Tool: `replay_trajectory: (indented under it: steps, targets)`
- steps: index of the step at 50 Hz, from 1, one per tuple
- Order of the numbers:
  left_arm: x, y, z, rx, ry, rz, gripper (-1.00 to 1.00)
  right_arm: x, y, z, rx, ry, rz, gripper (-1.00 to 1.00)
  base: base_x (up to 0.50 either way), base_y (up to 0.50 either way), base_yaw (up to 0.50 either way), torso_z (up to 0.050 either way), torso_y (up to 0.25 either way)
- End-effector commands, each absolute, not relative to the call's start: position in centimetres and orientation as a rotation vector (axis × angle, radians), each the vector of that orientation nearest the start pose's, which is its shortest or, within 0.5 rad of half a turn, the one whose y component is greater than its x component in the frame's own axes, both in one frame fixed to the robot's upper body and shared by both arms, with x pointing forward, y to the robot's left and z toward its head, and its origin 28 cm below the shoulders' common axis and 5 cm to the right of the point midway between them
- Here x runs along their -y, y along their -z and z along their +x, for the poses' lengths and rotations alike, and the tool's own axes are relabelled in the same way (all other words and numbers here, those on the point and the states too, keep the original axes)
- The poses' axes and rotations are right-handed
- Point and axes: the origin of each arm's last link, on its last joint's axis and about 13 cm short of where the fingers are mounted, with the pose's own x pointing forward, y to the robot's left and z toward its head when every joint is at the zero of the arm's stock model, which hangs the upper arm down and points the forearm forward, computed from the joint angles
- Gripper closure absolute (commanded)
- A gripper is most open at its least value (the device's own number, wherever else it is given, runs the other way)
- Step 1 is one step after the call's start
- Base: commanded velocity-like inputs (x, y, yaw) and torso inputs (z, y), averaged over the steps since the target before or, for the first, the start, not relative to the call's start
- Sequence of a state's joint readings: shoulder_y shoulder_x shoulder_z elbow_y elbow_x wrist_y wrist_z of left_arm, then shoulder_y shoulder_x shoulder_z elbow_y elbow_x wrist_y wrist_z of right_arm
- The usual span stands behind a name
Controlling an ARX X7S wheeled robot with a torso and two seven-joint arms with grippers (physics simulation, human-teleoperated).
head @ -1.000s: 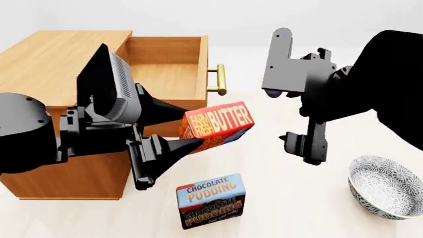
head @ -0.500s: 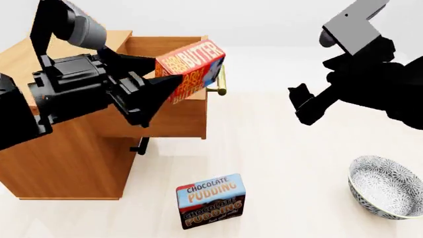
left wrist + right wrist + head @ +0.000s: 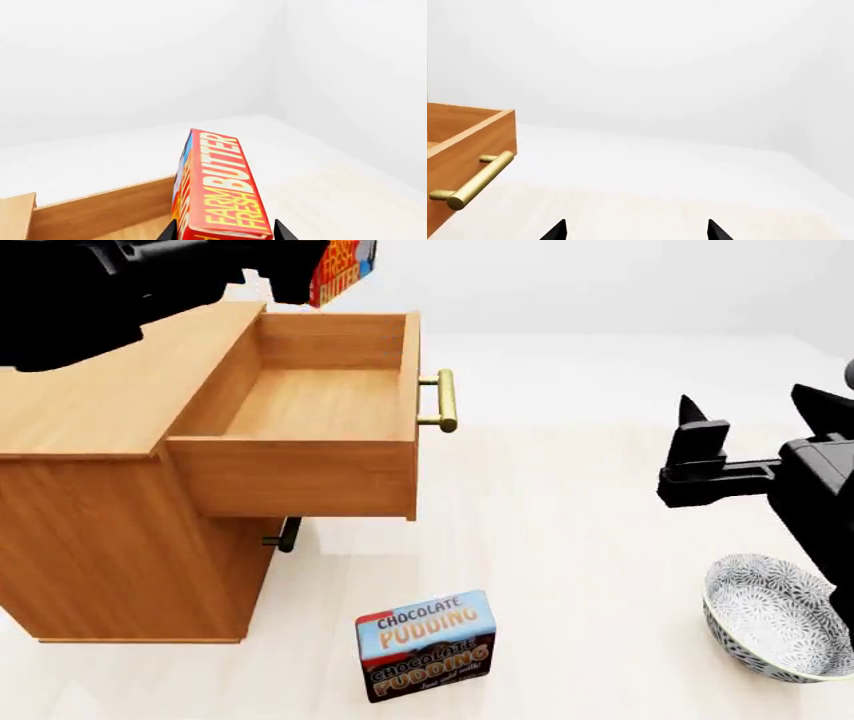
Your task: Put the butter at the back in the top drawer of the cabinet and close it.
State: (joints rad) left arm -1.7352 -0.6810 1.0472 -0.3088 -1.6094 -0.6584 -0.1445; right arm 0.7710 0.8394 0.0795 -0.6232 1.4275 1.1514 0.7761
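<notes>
We hold the butter (image 3: 343,270) pinched in our left end effector (image 3: 223,235) high above the back of the pulled-out top drawer (image 3: 320,405) of the cabinet (image 3: 107,490), while our right end effector (image 3: 635,231) hangs spread and empty beside the bowl (image 3: 781,630).

Both arms are matte black with blocky, angular housings. In the head view the left arm (image 3: 120,285) reads as a dark mass of stepped, boxy segments, while the right arm (image 3: 801,485) ends in a flat bracket topped by a pointed, wedge-like finger (image 3: 691,415). In each wrist view only two small black pointed fingertips (image 3: 557,231) show, smooth and unmarked, with no cables or lettering visible
</notes>
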Motion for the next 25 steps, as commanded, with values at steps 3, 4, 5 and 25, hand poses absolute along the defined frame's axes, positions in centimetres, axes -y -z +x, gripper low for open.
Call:
replay_trajectory:
  steps: [3,4,5,25]
  targets:
    - [-24.4,-39.8,37.0,-0.048,0.426,-0.117,1.0,18.2,-26.2,17.7,0.094,0.121,-0.076,-1.0,0.0,0.0,0.0,0.0,0.003]
    - [-24.3,-39.7,37.4,-0.052,0.423,-0.116,1.0,18.2,-26.2,17.6,0.095,0.123,-0.075,-1.0,0.0,0.0,0.0,0.0,0.0]
    - [-24.2,-39.6,37.7,-0.056,0.42,-0.114,1.0,18.2,-26.2,17.5,0.097,0.125,-0.073,-1.0,0.0,0.0,0.0,0.0,0.0]
    - [-23.0,-36.0,41.7,-0.135,0.367,-0.079,1.0,18.5,-26.0,17.1,0.113,0.142,-0.063,-1.0,0.0,0.0,0.0,0.001,0.002]
